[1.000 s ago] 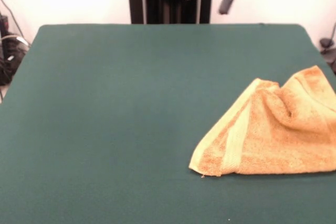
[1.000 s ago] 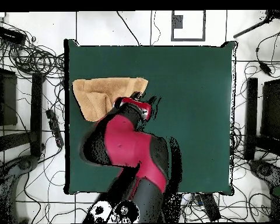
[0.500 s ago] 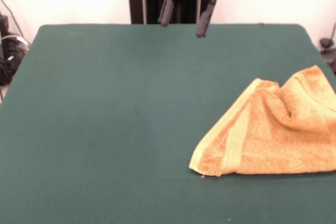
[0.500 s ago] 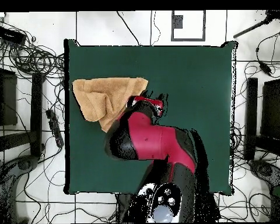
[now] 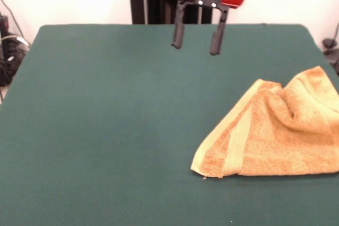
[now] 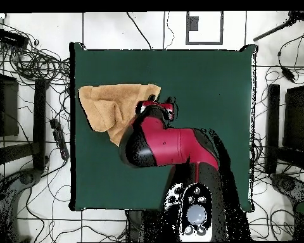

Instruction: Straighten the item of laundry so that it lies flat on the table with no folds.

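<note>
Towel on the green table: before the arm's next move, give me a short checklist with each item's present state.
1. Gripper open, fingers apart: ok.
2. Gripper empty, nothing held: ok.
3. Towel lying flat with no folds: not ok, it is folded and bunched.
4. Towel fully on the table: cannot tell, the front view cuts off its edge.
5. Gripper above the towel: not ok in the front view, it hangs beside it over bare felt.

The bench (image 5: 106, 109) has a dark green felt-like top. One thing lies on it: an orange-tan towel (image 5: 275, 133), rumpled and folded over on itself, with a paler band along its folded edge, reaching the bench's side edge in both views (image 6: 110, 104).
</note>
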